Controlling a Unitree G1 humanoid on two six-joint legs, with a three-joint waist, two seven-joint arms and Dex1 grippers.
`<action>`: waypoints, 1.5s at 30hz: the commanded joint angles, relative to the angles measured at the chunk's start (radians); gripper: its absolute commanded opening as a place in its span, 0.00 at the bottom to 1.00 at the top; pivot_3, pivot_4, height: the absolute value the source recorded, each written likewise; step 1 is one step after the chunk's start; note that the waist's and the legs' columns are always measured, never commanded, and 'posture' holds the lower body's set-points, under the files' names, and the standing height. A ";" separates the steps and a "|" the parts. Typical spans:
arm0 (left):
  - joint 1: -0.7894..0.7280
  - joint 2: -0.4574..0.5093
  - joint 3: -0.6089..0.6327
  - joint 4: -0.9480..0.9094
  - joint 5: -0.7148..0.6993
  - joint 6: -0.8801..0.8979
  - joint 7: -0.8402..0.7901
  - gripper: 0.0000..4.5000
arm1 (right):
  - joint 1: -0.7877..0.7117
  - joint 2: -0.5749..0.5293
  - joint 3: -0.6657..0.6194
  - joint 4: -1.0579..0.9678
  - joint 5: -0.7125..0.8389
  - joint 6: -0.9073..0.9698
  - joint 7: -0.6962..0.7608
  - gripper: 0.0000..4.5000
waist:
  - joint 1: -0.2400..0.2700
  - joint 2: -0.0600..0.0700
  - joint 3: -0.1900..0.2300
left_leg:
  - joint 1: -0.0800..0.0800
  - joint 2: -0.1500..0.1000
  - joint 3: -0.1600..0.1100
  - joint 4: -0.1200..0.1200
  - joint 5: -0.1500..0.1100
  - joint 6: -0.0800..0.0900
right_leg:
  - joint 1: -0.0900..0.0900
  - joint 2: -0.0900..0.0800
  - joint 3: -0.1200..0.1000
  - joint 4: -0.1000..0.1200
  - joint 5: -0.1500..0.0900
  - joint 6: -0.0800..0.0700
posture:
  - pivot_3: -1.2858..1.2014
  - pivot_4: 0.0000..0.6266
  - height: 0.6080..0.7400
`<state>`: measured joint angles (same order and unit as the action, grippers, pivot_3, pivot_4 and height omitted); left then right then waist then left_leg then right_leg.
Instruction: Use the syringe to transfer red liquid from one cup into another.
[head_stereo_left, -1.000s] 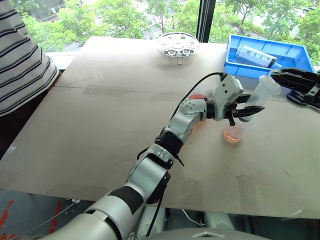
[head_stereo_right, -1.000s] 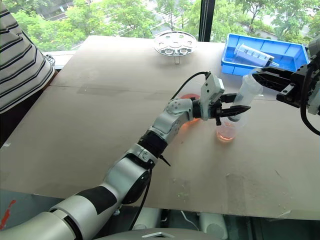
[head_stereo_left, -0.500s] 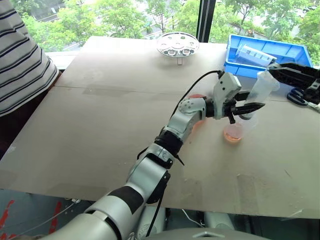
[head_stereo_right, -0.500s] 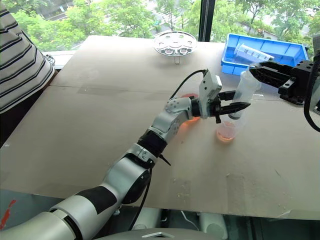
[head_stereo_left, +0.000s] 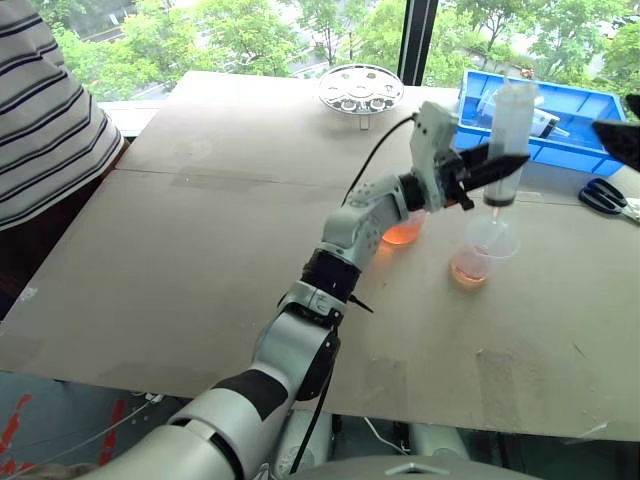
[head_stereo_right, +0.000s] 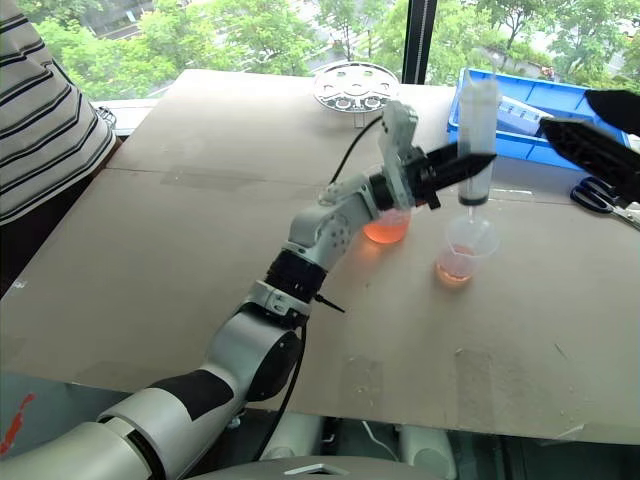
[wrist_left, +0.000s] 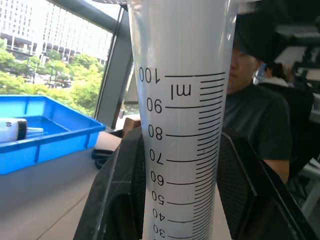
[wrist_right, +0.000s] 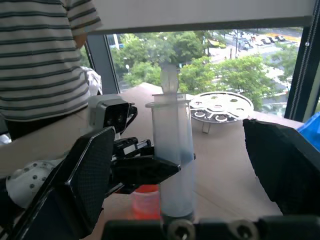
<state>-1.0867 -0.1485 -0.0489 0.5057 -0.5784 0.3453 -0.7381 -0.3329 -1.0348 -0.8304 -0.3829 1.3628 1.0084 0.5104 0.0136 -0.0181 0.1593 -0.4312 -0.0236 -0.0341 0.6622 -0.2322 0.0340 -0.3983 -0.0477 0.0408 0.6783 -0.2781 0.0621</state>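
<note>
Now the left gripper (head_stereo_left: 487, 166) pinches the syringe (head_stereo_left: 506, 140) by its barrel and holds it upright over the smaller cup (head_stereo_left: 480, 252), its tip just above the rim. This cup and the handled beaker (head_stereo_right: 386, 222) beside it both contain red liquid (head_stereo_right: 451, 270). The right gripper (head_stereo_right: 590, 135), off to the side, stands wide apart and touches nothing.
</note>
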 joint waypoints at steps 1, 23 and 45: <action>-0.170 0.047 0.184 -0.101 -0.185 0.246 0.199 0.31 | 0.046 0.010 -0.087 -0.038 0.098 -0.006 -0.030 0.98 | 0.000 -0.001 0.000 | 0.000 0.000 0.000 0.001 0.000 0.000 | 0.001 0.000 0.000 0.000 0.000 0.000 | 0.52 0.24 1.00; 0.074 1.053 0.029 -0.253 -0.223 1.195 0.173 0.31 | 0.455 0.088 0.178 -0.349 -0.395 -0.387 0.443 0.98 | -0.019 -0.001 0.000 | 0.005 0.000 -0.002 0.002 0.002 -0.005 | 0.005 0.000 0.000 0.000 -0.001 0.002 | 0.52 0.24 1.00; 0.291 1.011 0.250 -0.499 -0.069 1.162 0.109 0.97 | 0.599 0.181 0.324 -0.350 -0.655 -0.535 0.403 1.00 | -0.018 -0.005 0.000 | 0.003 0.001 -0.004 0.002 0.000 -0.001 | 0.004 -0.005 0.000 0.000 -0.001 0.001 | 0.52 0.24 1.00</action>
<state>-0.8350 0.8503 0.0940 0.1478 -0.6217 1.5183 -0.6488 0.2614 -0.8637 -0.4957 -0.7411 0.7303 0.5114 0.9200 -0.0041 -0.0232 0.1597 -0.4286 -0.0227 -0.0375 0.6647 -0.2325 0.0332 -0.3952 -0.0534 0.0408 0.6779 -0.2791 0.0633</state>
